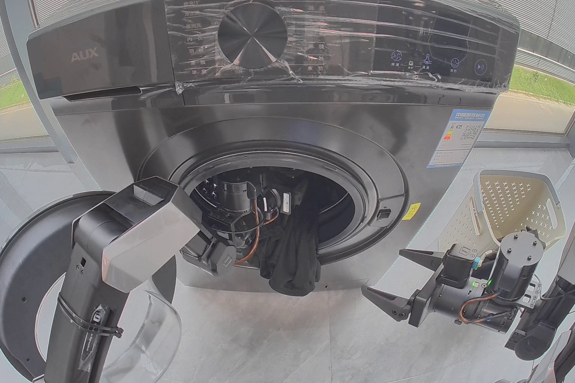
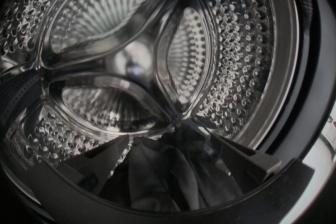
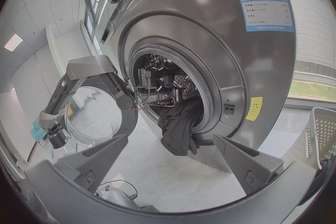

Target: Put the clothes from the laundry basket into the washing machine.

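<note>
The washing machine (image 1: pixel 299 121) stands with its round opening uncovered. A black garment (image 1: pixel 293 258) hangs over the opening's lower lip, partly in the steel drum (image 2: pixel 140 60) and partly draped outside (image 3: pixel 178 126). My left arm (image 1: pixel 239 204) reaches through the opening. Inside the drum my left gripper (image 2: pixel 169 137) is open, its fingers spread to either side of the garment's bunched end (image 2: pixel 164 172). My right gripper (image 1: pixel 383 270) is open with nothing in it, low in front of the machine to the right, beside the white laundry basket (image 1: pixel 515 204). The basket's bottom is hidden.
The machine's glass door (image 1: pixel 36 270) is swung wide open to the left, under my left arm. Pale tiled floor (image 1: pixel 299 336) lies in front of the machine. The basket (image 3: pixel 322 133) stands apart from the machine's right side.
</note>
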